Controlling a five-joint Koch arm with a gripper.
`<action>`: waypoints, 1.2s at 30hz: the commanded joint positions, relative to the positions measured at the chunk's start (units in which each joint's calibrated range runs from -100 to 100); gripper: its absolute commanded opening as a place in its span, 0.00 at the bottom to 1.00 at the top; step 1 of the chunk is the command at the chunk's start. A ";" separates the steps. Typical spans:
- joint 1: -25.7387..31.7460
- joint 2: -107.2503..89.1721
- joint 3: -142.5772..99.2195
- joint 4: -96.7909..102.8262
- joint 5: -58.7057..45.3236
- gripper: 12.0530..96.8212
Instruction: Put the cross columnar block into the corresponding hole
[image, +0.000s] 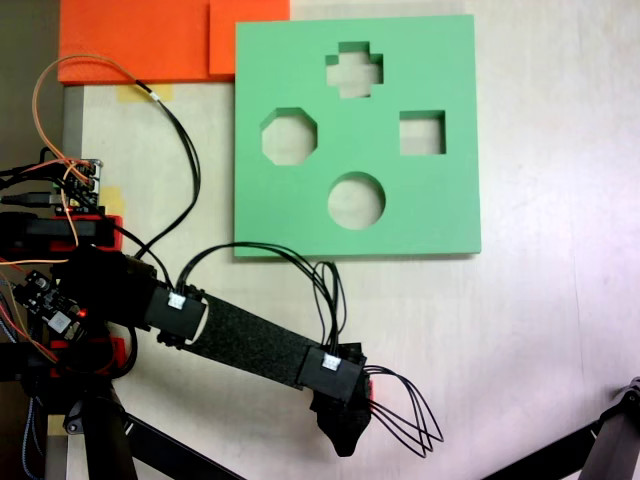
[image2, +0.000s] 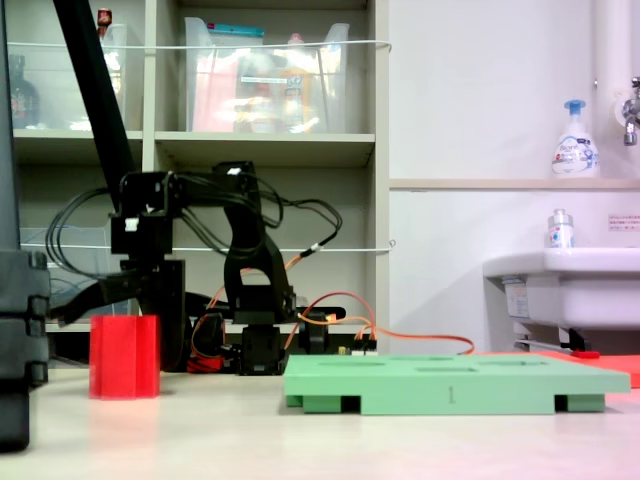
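The arm (image: 250, 345) reaches out low from its base, wrist bent so the gripper (image2: 122, 303) points straight down; in a fixed view its dark jaws spread apart just above the tabletop

**Black Koch arm with loose cabling**

The arm (image: 250, 345) is built of matt black parts. A long forearm link has a rough, textured black surface, and at each end of it sits a glossy black servo block carrying a small white label. Thin black cables run in loose loops from the servo nearest the gripper back toward the base, and another bundle fans out in arcs right beside the gripper (image: 345, 435), whose body is a black, tapered shape. At the base (image: 75, 300), red printed brackets hold the black motors, a small circuit board shows a lit red point, and orange and black wires curl away from it.
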 joint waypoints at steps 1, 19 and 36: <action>-0.15 -0.55 2.87 -2.64 -0.29 0.70; -0.54 -1.94 -2.71 -7.07 0.59 0.27; 5.71 -36.72 -3.71 -8.13 5.57 0.22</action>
